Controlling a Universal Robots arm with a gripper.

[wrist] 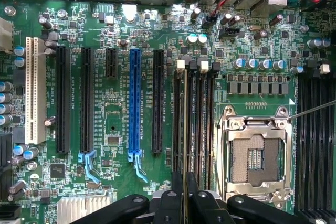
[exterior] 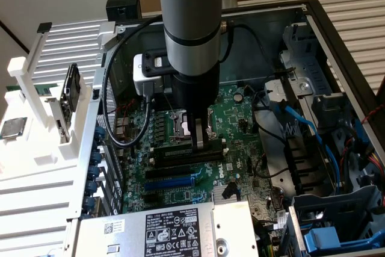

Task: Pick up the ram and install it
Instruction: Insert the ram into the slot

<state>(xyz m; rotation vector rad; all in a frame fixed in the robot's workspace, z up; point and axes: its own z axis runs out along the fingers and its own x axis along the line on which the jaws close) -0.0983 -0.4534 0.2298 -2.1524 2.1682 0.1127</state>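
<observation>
Gripper was clenched on the ram, a finger on each flat side. Ram showed edge-on as a long, v. thin pale-green stick, upright, running along a black mem slot w/ white end clips, near the open CPU socket. Seated or not: couldn't tell.

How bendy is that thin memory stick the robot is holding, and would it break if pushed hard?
Probably stiff: the memory stick shows as one straight thin edge in the pincer. Likely light, since it is so thin. It may be fragile: pushed crooked into the black slots, it could crack.
</observation>
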